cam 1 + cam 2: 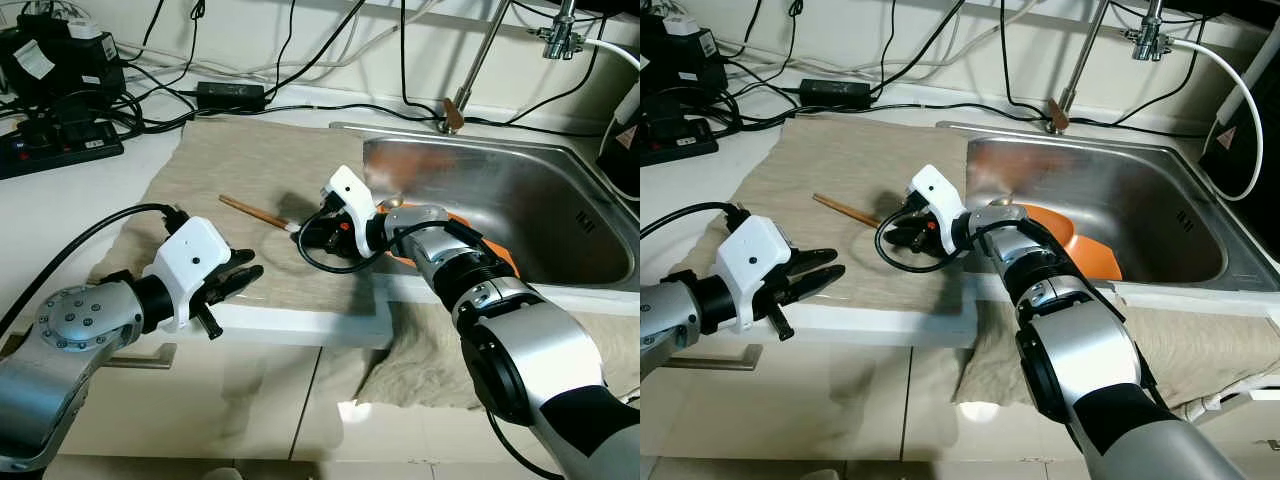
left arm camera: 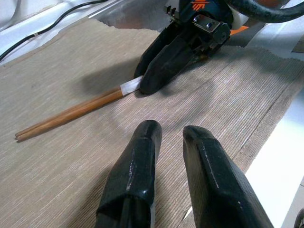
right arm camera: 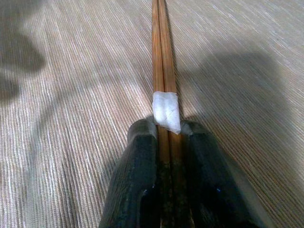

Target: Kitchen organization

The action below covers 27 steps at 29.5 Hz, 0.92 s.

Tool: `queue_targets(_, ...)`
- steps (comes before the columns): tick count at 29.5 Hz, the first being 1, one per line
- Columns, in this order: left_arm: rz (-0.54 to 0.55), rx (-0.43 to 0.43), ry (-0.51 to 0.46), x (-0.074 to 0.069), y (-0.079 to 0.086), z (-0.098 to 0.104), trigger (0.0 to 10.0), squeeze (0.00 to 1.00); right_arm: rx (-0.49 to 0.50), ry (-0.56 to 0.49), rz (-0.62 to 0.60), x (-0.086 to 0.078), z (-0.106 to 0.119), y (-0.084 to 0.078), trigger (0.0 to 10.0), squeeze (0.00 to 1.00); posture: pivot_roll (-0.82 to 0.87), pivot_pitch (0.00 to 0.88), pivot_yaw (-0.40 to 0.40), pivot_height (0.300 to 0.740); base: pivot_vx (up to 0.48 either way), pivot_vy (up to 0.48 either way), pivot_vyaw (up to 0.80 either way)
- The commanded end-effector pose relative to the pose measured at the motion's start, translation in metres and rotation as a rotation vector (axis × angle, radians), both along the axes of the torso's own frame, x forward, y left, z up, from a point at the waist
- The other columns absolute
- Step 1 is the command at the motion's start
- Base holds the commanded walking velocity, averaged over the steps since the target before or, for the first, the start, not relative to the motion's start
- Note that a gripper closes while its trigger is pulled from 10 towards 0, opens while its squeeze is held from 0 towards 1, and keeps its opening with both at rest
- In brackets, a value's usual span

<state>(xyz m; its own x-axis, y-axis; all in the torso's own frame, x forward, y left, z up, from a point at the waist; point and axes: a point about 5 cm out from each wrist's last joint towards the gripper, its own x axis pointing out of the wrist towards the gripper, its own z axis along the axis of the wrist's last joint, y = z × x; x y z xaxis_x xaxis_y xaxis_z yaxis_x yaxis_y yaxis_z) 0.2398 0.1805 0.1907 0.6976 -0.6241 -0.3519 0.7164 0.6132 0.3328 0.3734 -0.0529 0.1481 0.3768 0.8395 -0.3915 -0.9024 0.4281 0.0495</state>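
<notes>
R gripper (image 3: 166, 142) pinches the taped chopsticks (image 1: 250, 211) on the cloth (image 1: 240, 160) — jaws tight; L gripper (image 2: 171, 137) nearby, jaws narrowly apart, empty.

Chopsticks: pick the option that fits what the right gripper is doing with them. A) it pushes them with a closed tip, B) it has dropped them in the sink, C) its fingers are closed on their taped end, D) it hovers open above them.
C: the right gripper has its fingers pressed against both sides of the chopsticks at the white tape, on the beige cloth.
</notes>
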Motion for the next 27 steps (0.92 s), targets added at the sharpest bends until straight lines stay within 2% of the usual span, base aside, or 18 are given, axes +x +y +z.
queue_targets(1, -0.018, 0.004, -0.011, 0.000, -0.003, 0.003, 10.0, 0.00, 0.003, 0.010, -0.033, 0.001, -0.004, -0.007, 0.0, 0.00, 0.04, 0.000, -0.133, 0.740, 0.000, 0.000, 0.00)
queue_targets(6, -0.019, 0.002, -0.011, -0.001, -0.004, 0.002, 10.0, 0.00, 0.112, -0.027, -0.070, 0.005, 0.008, -0.005, 0.0, 0.00, 0.04, 0.000, -0.138, 0.740, 0.000, 0.000, 0.00)
queue_targets(7, -0.018, 0.002, -0.011, -0.002, -0.005, 0.002, 10.0, 0.00, 0.185, -0.045, -0.088, 0.008, 0.016, -0.006, 0.0, 0.00, 0.04, 0.000, -0.139, 0.740, 0.000, 0.000, 0.00)
queue_targets(9, -0.018, 0.001, -0.011, -0.002, -0.005, 0.002, 10.0, 0.00, 0.211, -0.054, -0.094, 0.009, 0.019, -0.006, 0.0, 0.00, 0.04, 0.000, -0.141, 0.740, 0.000, 0.000, 0.00)
queue_targets(11, -0.017, 0.000, -0.012, -0.002, -0.005, 0.002, 10.0, 0.00, 0.314, -0.057, -0.101, 0.011, 0.030, -0.008, 0.0, 0.00, 0.04, 0.000, -0.140, 0.740, 0.000, 0.000, 0.00)
queue_targets(13, -0.019, -0.001, -0.012, -0.002, -0.005, 0.001, 10.0, 0.00, 0.433, -0.085, -0.136, 0.016, 0.045, -0.014, 0.0, 0.00, 0.04, 0.000, -0.137, 0.740, 0.000, 0.000, 0.00)
queue_targets(15, -0.022, -0.002, -0.013, -0.002, -0.006, 0.001, 10.0, 0.00, 0.510, -0.109, -0.174, 0.019, 0.056, -0.021, 0.0, 0.00, 0.04, 0.000, -0.137, 0.740, 0.000, 0.000, 0.00)
queue_targets(16, -0.022, -0.005, -0.025, 0.000, -0.008, 0.002, 10.0, 0.00, 0.560, -0.133, -0.222, 0.023, 0.064, -0.030, 0.0, 0.00, 0.04, 0.000, -0.137, 0.740, 0.000, 0.000, 0.00)
queue_targets(18, -0.021, -0.007, -0.031, 0.000, -0.008, 0.003, 10.0, 0.00, 0.571, -0.141, -0.238, 0.024, 0.066, -0.033, 0.0, 0.00, 0.04, 0.000, -0.137, 0.740, 0.000, 0.000, 0.00)
queue_targets(20, 0.024, -0.034, -0.076, 0.007, -0.010, 0.007, 10.0, 0.00, 0.524, -0.183, -0.339, 0.029, 0.065, -0.050, 0.0, 0.00, 0.04, 0.000, -0.138, 0.740, 0.000, 0.000, 0.00)
queue_targets(22, 0.121, -0.101, -0.139, 0.019, -0.013, 0.015, 10.0, 0.00, 0.394, -0.228, -0.475, 0.032, 0.057, -0.074, 0.0, 0.00, 0.04, 0.000, -0.139, 0.740, 0.000, 0.000, 0.00)
queue_targets(23, 0.121, -0.101, -0.139, 0.019, -0.013, 0.015, 10.0, 0.00, 0.394, -0.228, -0.475, 0.032, 0.057, -0.074, 0.0, 0.00, 0.04, 0.000, -0.139, 0.740, 0.000, 0.000, 0.00)
queue_targets(25, 0.174, -0.159, -0.166, 0.027, -0.017, 0.021, 10.0, 0.00, 0.286, -0.244, -0.591, 0.033, 0.047, -0.094, 0.0, 0.00, 0.04, 0.000, -0.137, 0.740, 0.000, 0.000, 0.00)
queue_targets(26, 0.174, -0.159, -0.166, 0.027, -0.017, 0.021, 10.0, 0.00, 0.286, -0.244, -0.591, 0.033, 0.047, -0.094, 0.0, 0.00, 0.04, 0.000, -0.137, 0.740, 0.000, 0.000, 0.00)
queue_targets(27, 0.151, -0.191, -0.171, 0.028, -0.026, 0.025, 10.0, 0.00, 0.141, -0.243, -0.736, 0.031, 0.031, -0.120, 0.0, 0.00, 0.03, 0.000, -0.129, 0.740, 0.000, 0.000, 0.00)
